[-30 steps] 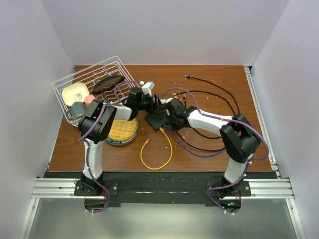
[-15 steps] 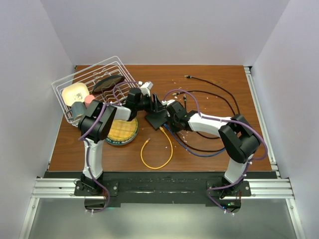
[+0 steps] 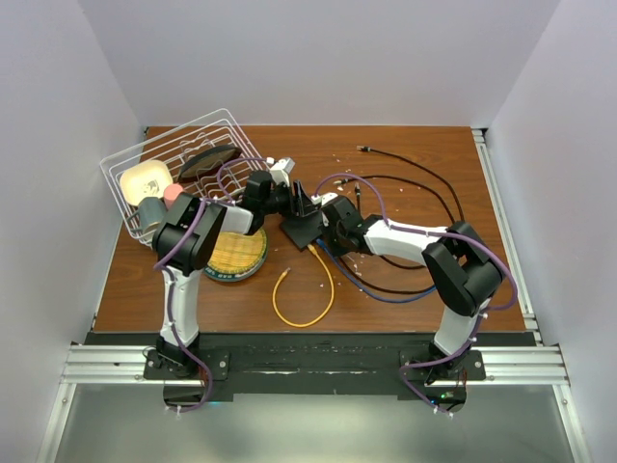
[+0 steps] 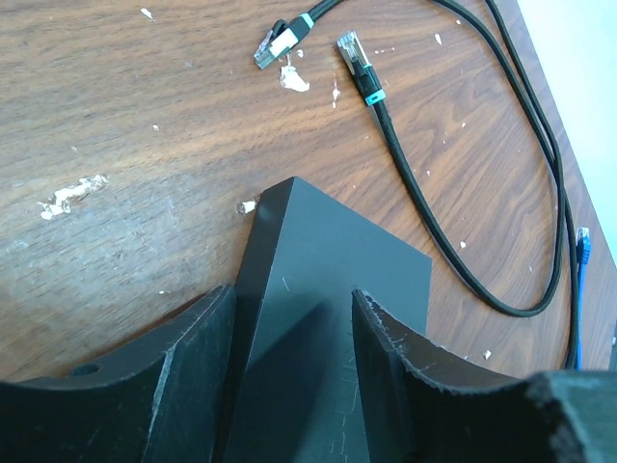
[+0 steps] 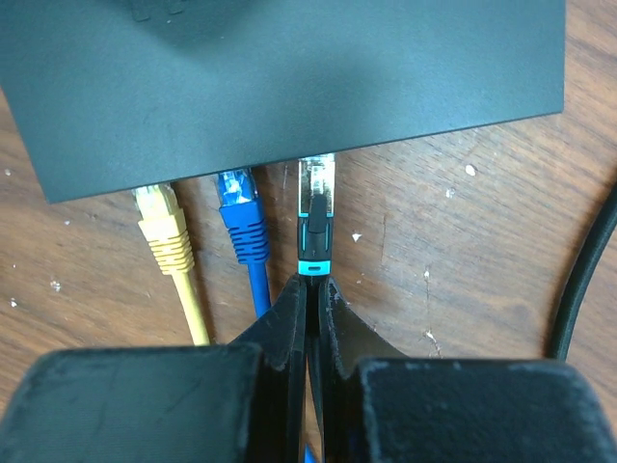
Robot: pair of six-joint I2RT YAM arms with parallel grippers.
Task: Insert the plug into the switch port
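Note:
The black switch (image 5: 289,77) lies on the wooden table, also in the top view (image 3: 301,230). My left gripper (image 4: 292,294) is shut on the switch (image 4: 333,280), a finger on each side of one end; in the top view the left gripper (image 3: 297,203) is at the switch's far side. My right gripper (image 5: 311,285) is shut on the black cable just behind a black plug with a teal band (image 5: 316,217). The plug's clear tip sits at the switch's port edge, right of a blue plug (image 5: 239,207) and a yellow plug (image 5: 162,227). The right gripper (image 3: 324,230) is at the switch's near right side.
A white wire dish rack (image 3: 169,169) with dishes stands at the back left. A round yellow plate (image 3: 236,253) lies beside the left arm. A yellow cable loop (image 3: 304,299) and black cables (image 3: 415,183) lie around. Two loose plugs (image 4: 352,48) lie beyond the switch.
My right gripper has edged slightly left toward the switch with the plug. The left gripper and the switch have barely shifted.

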